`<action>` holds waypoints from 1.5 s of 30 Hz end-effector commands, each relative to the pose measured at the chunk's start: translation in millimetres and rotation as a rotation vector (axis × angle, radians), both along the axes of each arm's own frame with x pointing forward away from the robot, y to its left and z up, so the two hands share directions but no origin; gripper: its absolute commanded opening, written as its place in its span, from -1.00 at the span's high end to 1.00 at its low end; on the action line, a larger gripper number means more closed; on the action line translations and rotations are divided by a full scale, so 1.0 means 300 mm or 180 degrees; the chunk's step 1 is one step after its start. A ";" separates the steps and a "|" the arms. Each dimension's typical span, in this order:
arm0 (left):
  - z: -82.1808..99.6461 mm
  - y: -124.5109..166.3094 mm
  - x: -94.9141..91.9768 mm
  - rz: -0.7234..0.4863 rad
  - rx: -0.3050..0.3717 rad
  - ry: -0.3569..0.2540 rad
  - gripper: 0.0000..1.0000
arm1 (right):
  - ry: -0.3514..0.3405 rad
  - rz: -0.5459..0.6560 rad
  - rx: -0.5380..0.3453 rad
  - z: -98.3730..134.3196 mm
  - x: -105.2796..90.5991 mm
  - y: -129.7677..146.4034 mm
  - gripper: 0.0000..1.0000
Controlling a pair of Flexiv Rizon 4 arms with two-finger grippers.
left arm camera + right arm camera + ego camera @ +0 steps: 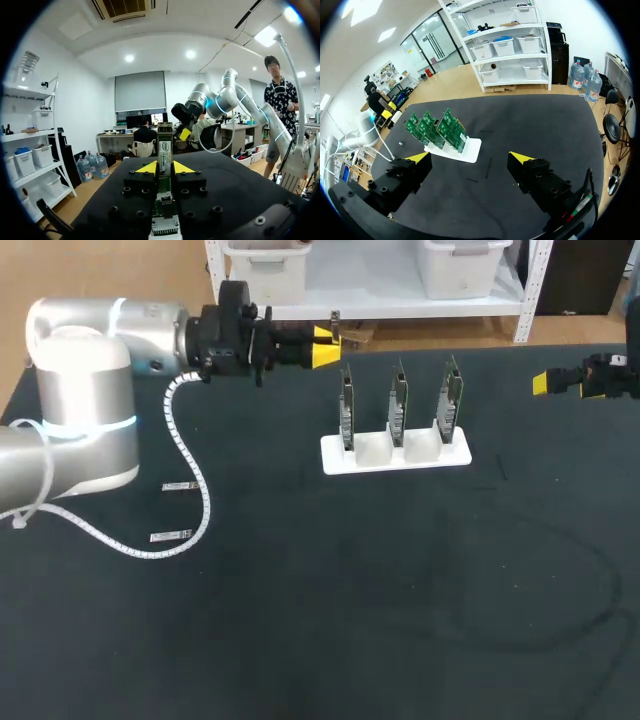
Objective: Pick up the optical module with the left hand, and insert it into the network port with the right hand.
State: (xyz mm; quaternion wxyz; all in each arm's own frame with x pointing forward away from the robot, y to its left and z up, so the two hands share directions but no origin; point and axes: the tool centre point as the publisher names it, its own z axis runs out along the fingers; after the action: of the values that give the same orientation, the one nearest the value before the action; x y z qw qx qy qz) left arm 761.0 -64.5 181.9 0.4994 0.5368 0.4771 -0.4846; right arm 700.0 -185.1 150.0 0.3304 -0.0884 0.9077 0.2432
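While the left gripper (pixel 326 346) is pinching the optical module (pixel 165 147) between its yellow tips above the black table (pixel 400 590), it is hanging near the leftmost of three green boards (pixel 398 405), which are standing upright in a white holder (pixel 340 456). The right gripper (pixel 541 383) is hovering well apart from them with its fingers spread wide. Two spare modules (pixel 177 486) are lying flat beside the left arm.

Black matte tabletop (pixel 300 640), faint curved marks (pixel 600 575) twd its right side, soft even light
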 end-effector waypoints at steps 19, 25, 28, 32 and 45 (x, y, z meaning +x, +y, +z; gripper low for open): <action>-0.003 -0.015 -0.044 0.0048 0.0089 0.0173 1.00 | 0.0000 0.0000 0.0000 0.000 0.000 0.000 -1.00; -0.008 -0.024 -0.038 0.0030 0.0094 0.0219 1.00 | 0.0000 0.0000 0.0000 0.000 0.000 0.000 -1.00; -0.010 -0.030 -0.035 0.0018 0.0089 0.0238 1.00 | 0.0000 0.0000 0.0000 0.000 0.000 0.000 -1.00; -0.013 -0.036 -0.033 0.0004 0.0090 0.0254 1.00 | 0.0000 0.0000 0.0000 0.000 0.000 0.000 -1.00; -0.036 -0.042 -0.022 0.0024 0.0095 0.0299 1.00 | 0.0000 0.0000 0.0000 0.000 0.000 0.000 -1.00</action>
State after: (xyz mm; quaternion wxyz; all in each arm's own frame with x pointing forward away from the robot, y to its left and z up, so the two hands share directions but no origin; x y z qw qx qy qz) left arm 750.1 -74.7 173.1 0.4712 0.5177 0.5113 -0.4985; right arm 700.0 -185.1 150.0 0.3304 -0.0884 0.9077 0.2432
